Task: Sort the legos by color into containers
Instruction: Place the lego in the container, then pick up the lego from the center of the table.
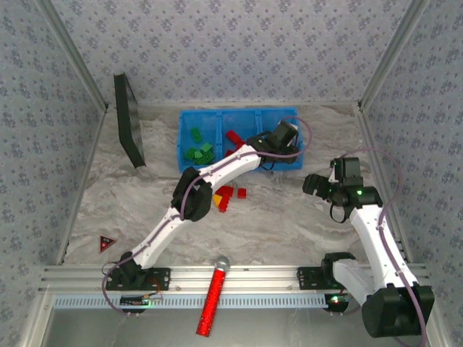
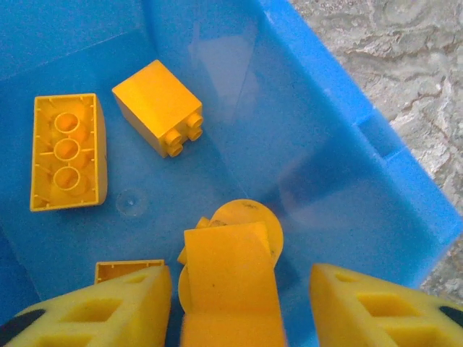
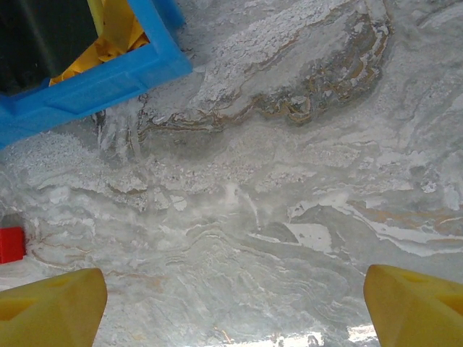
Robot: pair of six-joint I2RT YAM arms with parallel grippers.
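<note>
Left gripper is down inside the right-hand compartment of the blue tray and its jaws are parted. The yellow foam pads sit on either side of a yellow brick with a gap on both sides, so it isn't clamping anything. That brick sits right in front of the yellow ring piece and overlaps it from this angle. The same compartment has an upside-down yellow brick showing its three tubes, a squarish yellow block tipped on its side, and a yellow corner piece peeking out by the left pad. From the top view the green bricks are in the left compartment and the red bricks are in the middle one. A few loose red bricks and one loose yellow bit lie on the marble table just in front of the tray, right beside the left arm. Right gripper hovers over bare table off to the right of the tray, fingers spread wide with nothing between them. Its wrist camera catches the tray's corner and a single red brick at the left edge. There's also a black panel leaning at the far left, and a red glittery cylinder lying across the near rail.
</note>
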